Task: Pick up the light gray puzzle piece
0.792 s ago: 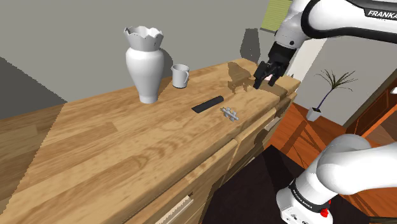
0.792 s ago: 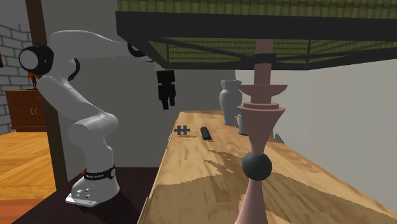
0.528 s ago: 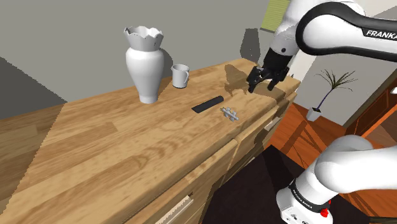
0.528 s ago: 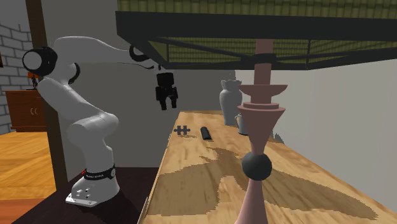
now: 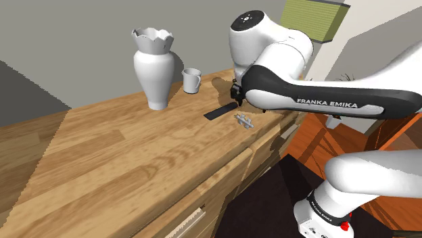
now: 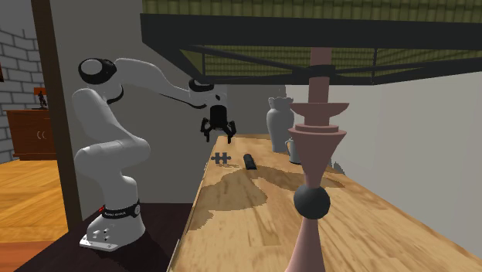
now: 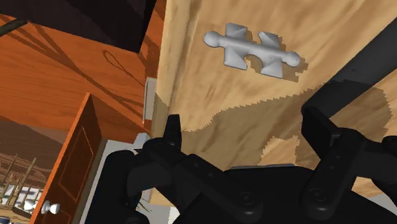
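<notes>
Gripper (image 6: 218, 135) spread wide, empty, above grey puzzle piece (image 7: 253, 51); wrist view adds orange floor (image 7: 76, 70) beside counter (image 7: 213, 95).

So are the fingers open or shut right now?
Open. In the wrist view the black fingers stand apart, nothing between them but wooden countertop; the light gray puzzle piece lies beyond them, untouched.

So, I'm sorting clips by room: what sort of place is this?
Likely a living or dining room in a house: a long wooden sideboard with drawers carries a white vase and a mug, above a reddish wood floor.
</notes>
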